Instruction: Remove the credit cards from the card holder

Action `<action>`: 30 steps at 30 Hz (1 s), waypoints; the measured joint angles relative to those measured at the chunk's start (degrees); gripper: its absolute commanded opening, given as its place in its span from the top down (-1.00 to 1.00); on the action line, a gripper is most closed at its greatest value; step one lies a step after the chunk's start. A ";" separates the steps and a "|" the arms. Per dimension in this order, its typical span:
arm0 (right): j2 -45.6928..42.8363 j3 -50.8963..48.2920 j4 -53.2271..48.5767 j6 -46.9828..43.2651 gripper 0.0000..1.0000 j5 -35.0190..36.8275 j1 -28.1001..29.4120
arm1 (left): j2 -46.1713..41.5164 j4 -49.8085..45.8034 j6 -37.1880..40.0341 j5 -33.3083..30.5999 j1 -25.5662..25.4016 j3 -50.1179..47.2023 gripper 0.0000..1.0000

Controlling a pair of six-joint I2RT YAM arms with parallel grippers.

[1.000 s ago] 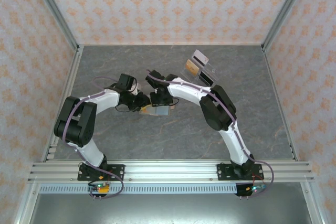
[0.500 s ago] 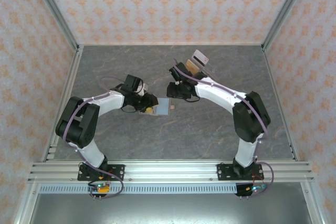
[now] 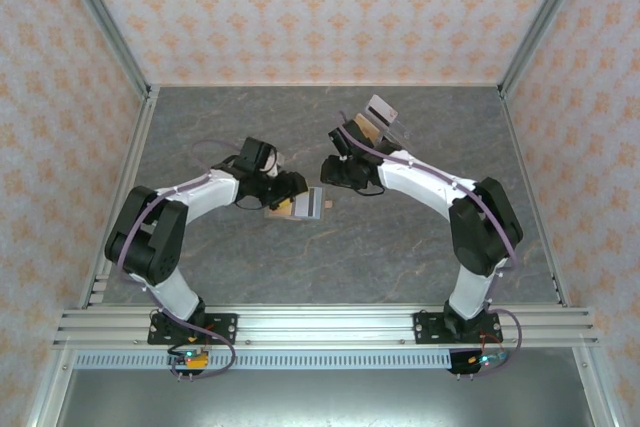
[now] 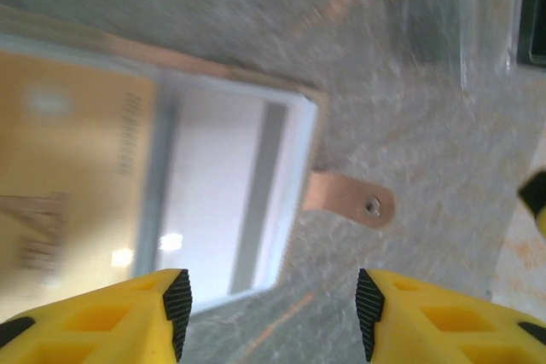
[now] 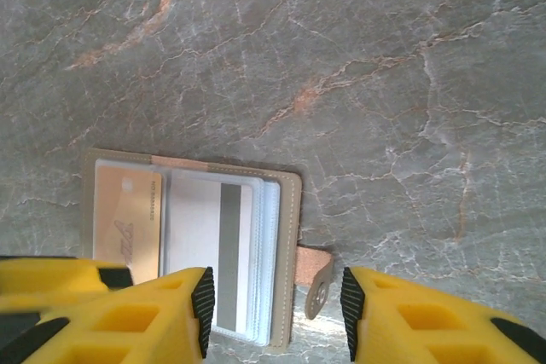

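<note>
The card holder (image 3: 308, 205) lies open and flat on the marble table. Its taupe cover (image 5: 290, 262) frames clear sleeves, and a tan snap strap (image 5: 317, 277) sticks out to the right. An orange-yellow credit card (image 5: 128, 219) sits in the left panel. A whitish credit card with a grey stripe (image 5: 209, 245) sits in the sleeves. In the left wrist view the orange-yellow card (image 4: 68, 151), the whitish card (image 4: 217, 185) and the strap (image 4: 350, 199) appear blurred. My left gripper (image 3: 287, 193) (image 4: 271, 317) hovers open over the holder's corner. My right gripper (image 3: 331, 175) (image 5: 275, 309) is open above the strap side, holding nothing.
A clear acrylic slanted stand (image 3: 378, 125) with cards in it sits behind the right gripper, and its edge (image 4: 490, 23) shows in the left wrist view. Patterned walls and metal posts close off the table on three sides. Bare marble (image 3: 330, 267) lies in front of the holder.
Both grippers were together on the holder a second ago. The right arm has pulled back toward the rear right, the left jaws have widened, and the holder now lies free and open.
</note>
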 measured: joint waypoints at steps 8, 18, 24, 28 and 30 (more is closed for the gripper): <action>6.73 5.14 -0.42 0.39 0.14 -1.31 4.96 | -1.73 -3.21 0.46 -4.11 3.96 -0.74 0.04; 13.79 7.74 -1.55 1.97 0.23 -2.56 6.78 | -1.73 -3.93 0.44 -4.31 3.48 -0.79 0.22; 15.82 7.76 -1.57 2.19 0.23 -2.80 6.78 | -1.66 -3.93 0.44 -4.31 1.97 -0.79 0.32; 15.89 7.98 -1.77 2.16 0.23 -2.73 6.78 | -0.61 -3.91 0.42 -4.28 1.44 -0.74 0.34; 15.91 8.04 -1.99 2.16 0.23 -2.71 6.75 | 0.17 -3.93 0.44 -4.28 1.18 -0.70 0.35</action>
